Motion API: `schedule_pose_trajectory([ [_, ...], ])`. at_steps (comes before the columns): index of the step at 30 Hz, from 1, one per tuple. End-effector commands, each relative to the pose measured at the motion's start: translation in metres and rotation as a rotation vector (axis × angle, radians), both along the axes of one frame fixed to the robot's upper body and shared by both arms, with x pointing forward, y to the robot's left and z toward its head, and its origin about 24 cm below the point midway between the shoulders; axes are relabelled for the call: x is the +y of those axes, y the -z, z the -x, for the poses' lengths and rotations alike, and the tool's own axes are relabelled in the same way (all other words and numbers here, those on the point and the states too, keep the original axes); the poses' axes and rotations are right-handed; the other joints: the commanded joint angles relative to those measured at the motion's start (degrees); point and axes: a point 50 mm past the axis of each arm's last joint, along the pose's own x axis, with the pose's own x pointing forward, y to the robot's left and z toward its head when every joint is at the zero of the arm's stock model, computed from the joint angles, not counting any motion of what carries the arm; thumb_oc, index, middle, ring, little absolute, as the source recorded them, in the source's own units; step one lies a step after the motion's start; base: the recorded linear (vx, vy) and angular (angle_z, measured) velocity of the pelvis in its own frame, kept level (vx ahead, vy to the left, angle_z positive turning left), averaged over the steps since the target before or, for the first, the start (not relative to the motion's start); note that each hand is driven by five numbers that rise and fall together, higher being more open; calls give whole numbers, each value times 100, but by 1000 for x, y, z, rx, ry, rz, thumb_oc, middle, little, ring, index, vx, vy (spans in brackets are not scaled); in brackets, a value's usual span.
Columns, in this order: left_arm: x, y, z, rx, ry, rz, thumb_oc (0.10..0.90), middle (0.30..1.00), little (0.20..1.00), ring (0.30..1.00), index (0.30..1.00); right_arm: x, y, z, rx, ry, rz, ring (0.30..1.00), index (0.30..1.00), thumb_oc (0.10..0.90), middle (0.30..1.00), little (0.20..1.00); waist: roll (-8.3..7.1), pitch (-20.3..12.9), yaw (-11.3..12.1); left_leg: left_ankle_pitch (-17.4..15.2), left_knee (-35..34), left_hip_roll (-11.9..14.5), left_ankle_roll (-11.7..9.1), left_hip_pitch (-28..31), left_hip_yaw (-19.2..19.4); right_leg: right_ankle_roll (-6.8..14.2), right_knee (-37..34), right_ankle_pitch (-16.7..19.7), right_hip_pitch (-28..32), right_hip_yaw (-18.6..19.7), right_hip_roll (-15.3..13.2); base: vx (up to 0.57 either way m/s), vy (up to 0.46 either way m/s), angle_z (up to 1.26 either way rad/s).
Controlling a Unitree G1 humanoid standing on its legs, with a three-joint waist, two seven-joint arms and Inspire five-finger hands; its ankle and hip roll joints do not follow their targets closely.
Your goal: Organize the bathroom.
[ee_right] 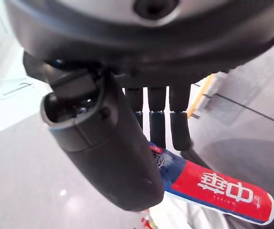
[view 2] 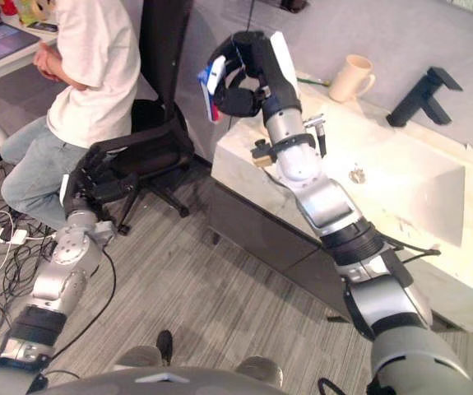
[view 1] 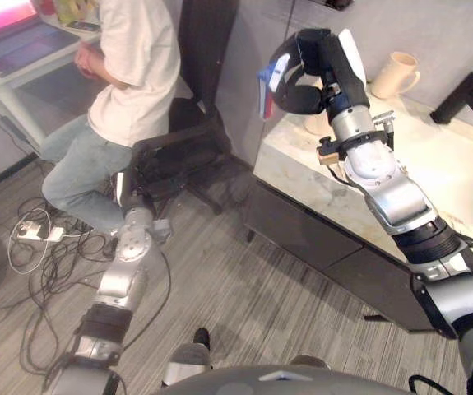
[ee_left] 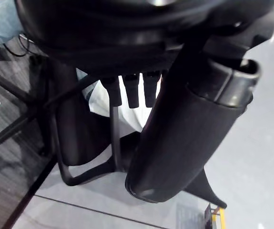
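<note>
Right hand (view 2: pixel 248 78) clamped on toothpaste tube (ee_right: pixel 213 187) above counter (view 2: pixel 401 189) edge; left hand (view 2: pixel 96 183) fingers relaxed, near chair (view 2: pixel 150 148)

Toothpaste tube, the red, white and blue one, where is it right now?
The red, white and blue toothpaste tube is pinched in the robot's right hand, raised above the left end of the pale marble counter, left of the cream mug.

Room lighting is bright and even, and the marble counter (view 1: pixel 466 177) is washed out by glare near the sink. Both wrist views blur the close thumbs; the toothpaste tube (ee_right: pixel 213 188) is soft, and the floor (view 1: pixel 244 304) carries faint shadows
</note>
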Motion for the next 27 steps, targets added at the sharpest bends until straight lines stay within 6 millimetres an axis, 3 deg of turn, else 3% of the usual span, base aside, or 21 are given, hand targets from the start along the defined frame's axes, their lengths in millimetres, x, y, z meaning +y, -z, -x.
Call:
schedule_pose_trajectory([
  [1,-15,-19,2,-129,112,-23,800,900,900,900,900,-15,-91,29,-497,84,-171,300,300,400,300,300,-179,-773,-291,-137,49,85,-461,-86,-37,-35,-1018,487,-86,-31,629,46,36,10],
  [4,-15,-19,3,-128,72,-11,800,900,900,900,900,-15,-96,36,-564,102,-201,300,300,400,300,300,-234,-741,-446,-405,-49,-172,-311,116,-6,-45,-1497,605,-405,-161,1149,90,42,11],
  [11,-20,-11,5,-116,101,-12,800,900,900,900,900,-5,-93,28,-540,140,-124,300,300,400,300,300,-229,-853,-373,-429,-52,-242,-261,55,57,-178,-1914,628,-115,-210,1291,35,-4,-19],
  [15,-21,-2,7,-77,100,-19,800,900,900,900,900,5,-89,24,-434,86,-3,300,300,400,300,300,-228,-968,-393,-436,-52,-237,-258,32,203,-217,-2027,563,15,-145,1348,47,7,-31],
  [19,-17,9,8,-26,71,-11,800,900,900,900,900,5,-84,21,-369,39,0,300,300,400,300,300,-248,-990,-415,-441,-52,-233,-269,34,258,-202,-2032,553,11,-102,1361,25,-9,-14],
  [27,-2,53,25,140,21,-54,800,900,900,900,900,-4,-76,23,-358,69,42,300,300,400,300,300,-273,-936,-420,-424,-52,-219,-253,11,308,-195,-2026,544,3,-71,1385,11,-8,1],
])
